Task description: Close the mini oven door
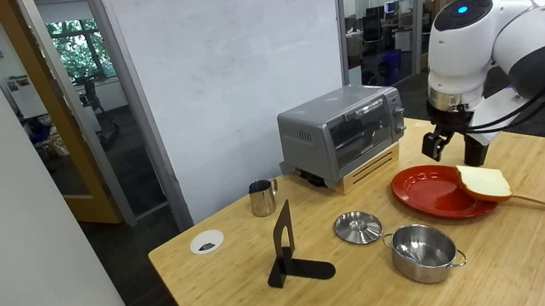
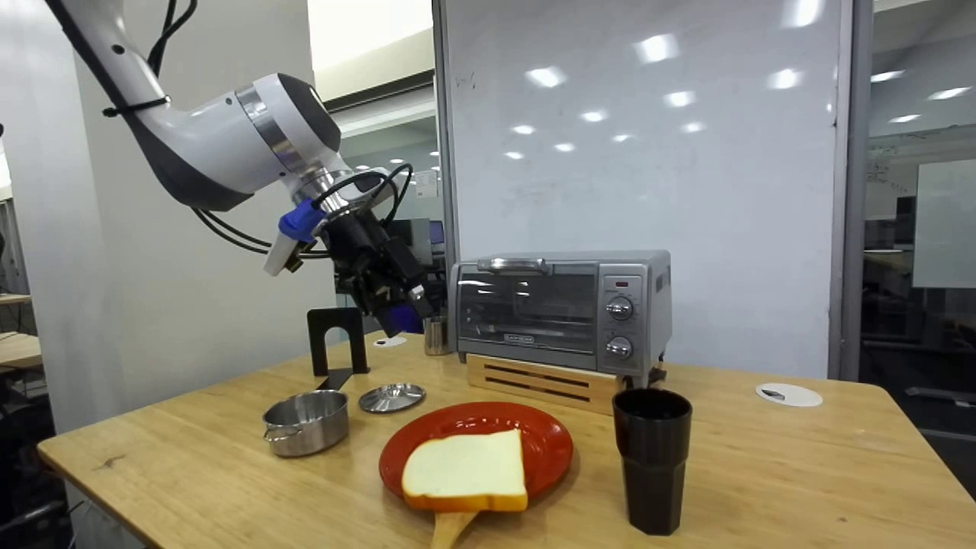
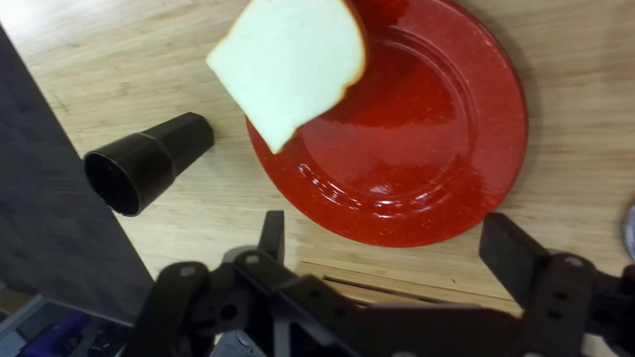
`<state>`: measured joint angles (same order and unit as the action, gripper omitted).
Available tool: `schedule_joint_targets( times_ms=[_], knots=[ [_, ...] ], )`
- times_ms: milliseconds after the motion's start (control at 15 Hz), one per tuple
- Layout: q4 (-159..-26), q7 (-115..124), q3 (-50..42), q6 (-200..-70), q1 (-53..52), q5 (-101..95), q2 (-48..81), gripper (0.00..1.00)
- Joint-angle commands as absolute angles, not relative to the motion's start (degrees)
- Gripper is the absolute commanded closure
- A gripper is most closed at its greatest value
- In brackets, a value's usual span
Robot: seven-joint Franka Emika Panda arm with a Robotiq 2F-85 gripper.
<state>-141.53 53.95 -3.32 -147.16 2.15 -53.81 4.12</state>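
Mid-frame in an exterior view, the oven door looked closed; fingers spread, I judged lifting clear of the cup safest.

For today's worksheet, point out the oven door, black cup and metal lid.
Door (image 2: 526, 309): in an exterior view, on its dark glass window.
Cup (image 3: 153, 158): in the wrist view, on its outer wall.
Lid (image 1: 358, 228): in an exterior view, on its upward face.

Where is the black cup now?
In an exterior view, the black cup stands on the table, right of the red plate and nearer than the mini oven.
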Motion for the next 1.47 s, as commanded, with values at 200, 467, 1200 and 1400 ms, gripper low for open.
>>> schedule_joint_targets(
  times_ms=[200, 467, 1200, 1400],
  knots=[
    [-151.7, 31.7, -4.7, -168.5, 4.7, -34.2, -2.4, 0.00],
    [-159.8, 13.5, -2.1, -170.9, 0.9, -14.8, -6.3, 0.00],
    [-158.1, -3.7, -3.5, -148.1, 3.0, -6.2, -29.4, 0.00],
    [-158.3, -5.0, -3.9, -150.0, 3.6, -8.0, -31.5, 0.00]
  ],
)
